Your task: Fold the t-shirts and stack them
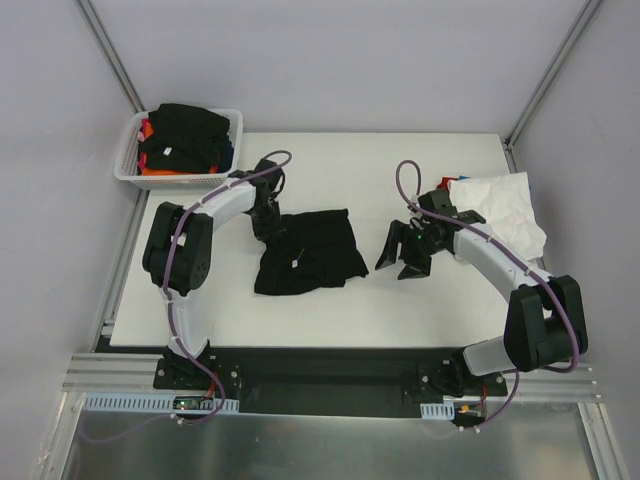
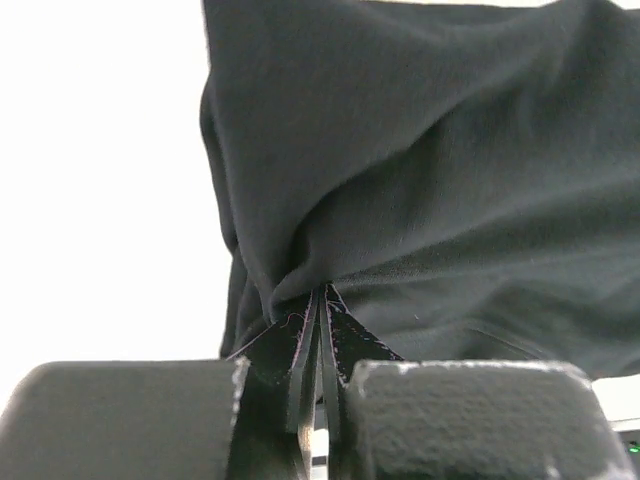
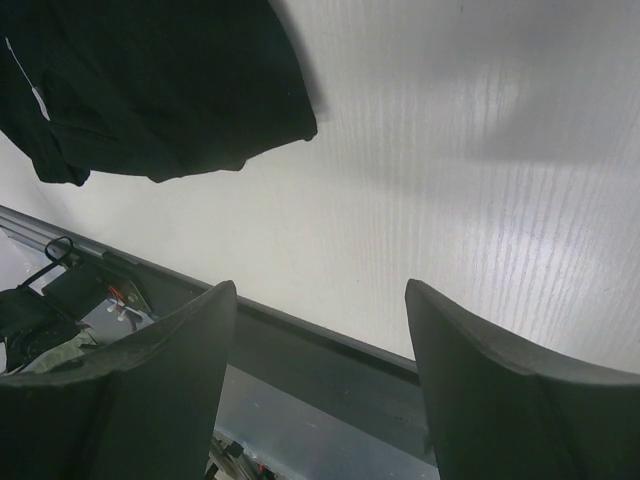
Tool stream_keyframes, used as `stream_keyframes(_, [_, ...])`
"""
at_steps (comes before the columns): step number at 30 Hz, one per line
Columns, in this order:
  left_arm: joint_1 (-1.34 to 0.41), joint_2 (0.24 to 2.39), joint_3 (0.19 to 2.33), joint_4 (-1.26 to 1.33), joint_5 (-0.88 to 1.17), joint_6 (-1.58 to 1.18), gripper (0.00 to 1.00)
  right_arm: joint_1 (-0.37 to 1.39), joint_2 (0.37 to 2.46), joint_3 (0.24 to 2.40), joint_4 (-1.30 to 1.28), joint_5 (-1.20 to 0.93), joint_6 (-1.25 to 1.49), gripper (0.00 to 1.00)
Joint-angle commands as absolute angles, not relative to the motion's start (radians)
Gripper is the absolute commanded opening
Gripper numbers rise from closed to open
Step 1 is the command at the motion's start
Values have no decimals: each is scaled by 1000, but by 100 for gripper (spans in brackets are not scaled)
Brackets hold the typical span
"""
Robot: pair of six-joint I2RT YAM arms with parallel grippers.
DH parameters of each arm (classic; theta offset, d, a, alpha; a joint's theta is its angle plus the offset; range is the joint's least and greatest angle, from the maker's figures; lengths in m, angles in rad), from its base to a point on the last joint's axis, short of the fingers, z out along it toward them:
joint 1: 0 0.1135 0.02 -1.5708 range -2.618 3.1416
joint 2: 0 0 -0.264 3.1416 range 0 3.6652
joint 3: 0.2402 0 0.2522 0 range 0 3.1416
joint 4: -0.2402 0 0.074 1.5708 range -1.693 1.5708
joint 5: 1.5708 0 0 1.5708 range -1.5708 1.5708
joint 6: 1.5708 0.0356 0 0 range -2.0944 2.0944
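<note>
The black t-shirt lies crumpled at the middle of the surface, long axis roughly 9 to 3 o'clock. The left pincer is clamped on its 10 o'clock corner; the right pincer, spread and empty, hovers near its 3 o'clock edge.

From overhead I get even, diffuse light and a sharp picture. The bench reads bright white, with only soft, short shadows under the arms. My left wrist view is harsher: the bench behind the black t-shirt is blown out to pure white. The cloth's folds stay readable, and the left fingers blur close to the lens. In my right wrist view the right fingers look dark and soft-edged, and a broad faint shadow crosses the bench.
</note>
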State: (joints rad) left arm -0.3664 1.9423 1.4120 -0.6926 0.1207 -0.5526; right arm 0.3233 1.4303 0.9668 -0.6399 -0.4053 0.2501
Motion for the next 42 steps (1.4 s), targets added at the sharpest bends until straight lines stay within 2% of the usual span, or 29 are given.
stream_keyframes(1, [-338, 1968, 1407, -701, 89, -491, 0, 328, 1417, 969, -646, -414, 242, 72])
stream_keyframes(6, [-302, 1957, 1457, -716, 41, -454, 1, 328, 1410, 979, -657, -399, 241, 72])
stream_keyframes(8, [-298, 1936, 1483, -733, 51, -449, 2, 325, 1408, 994, -683, -376, 223, 75])
stream_keyframes(9, [-296, 1925, 1505, -738, 76, -454, 2, 308, 1408, 1011, -692, -353, 216, 79])
stream_keyframes(13, [-298, 1815, 1566, -750, 166, -508, 10, 221, 1411, 1063, -739, -321, 196, 81])
stream_keyframes(14, [-299, 1798, 1577, -753, 181, -520, 15, 201, 1414, 1086, -753, -293, 189, 73])
stream_keyframes(16, [-305, 1748, 1597, -753, 219, -552, 19, 149, 1433, 1158, -793, -284, 175, 57])
stream_keyframes(17, [-307, 1732, 1600, -753, 227, -557, 22, 137, 1443, 1190, -819, -234, 166, 34])
stream_keyframes(19, [-310, 1703, 1586, -755, 250, -563, 24, 107, 1485, 1297, -898, -180, 137, 5])
stream_keyframes(20, [-311, 1695, 1577, -756, 258, -561, 24, 95, 1497, 1322, -914, -142, 130, 1])
stream_keyframes(28, [-313, 1597, 1387, -761, 250, -529, 17, -146, 1581, 1460, -953, -141, 110, 1])
stream_keyframes(31, [-313, 1549, 1338, -772, 226, -532, 14, -184, 1617, 1538, -1009, -7, 78, 1])
stream_keyframes(32, [-313, 1543, 1324, -775, 222, -529, 14, -184, 1635, 1581, -1023, 162, 71, 1])
stream_keyframes(35, [-313, 1528, 1318, -796, 218, -526, 14, -189, 1683, 1653, -1104, 421, 64, 1])
stream_keyframes(38, [-313, 1523, 1324, -813, 201, -523, 14, -190, 1736, 1706, -1117, 546, 67, 1])
stream_keyframes(42, [-313, 1532, 1339, -833, 170, -506, 13, -192, 1787, 1727, -1045, 595, 77, 1])
